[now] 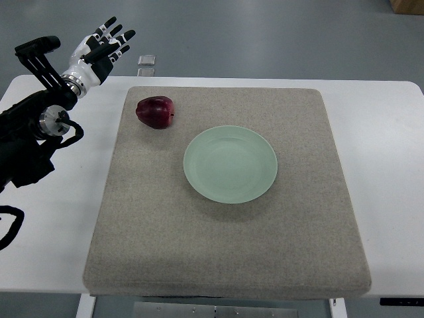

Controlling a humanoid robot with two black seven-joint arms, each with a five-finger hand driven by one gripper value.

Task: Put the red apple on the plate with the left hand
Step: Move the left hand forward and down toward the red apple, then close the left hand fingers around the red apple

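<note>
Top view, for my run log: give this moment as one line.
left hand: open, raised beyond table's far-left edge | red apple: on mat, untouched | green plate: empty | right hand: not in view

Grey mat point(225, 252) on white table point(384, 132)

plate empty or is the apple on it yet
Empty. The pale green plate shows only its bare surface; the red apple lies on the grey mat beyond the plate's upper-left rim, apart from it.

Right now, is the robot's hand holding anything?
No. The left hand is open and empty, off the mat's far left corner; the dark red apple lies untouched on the grey mat.
</note>
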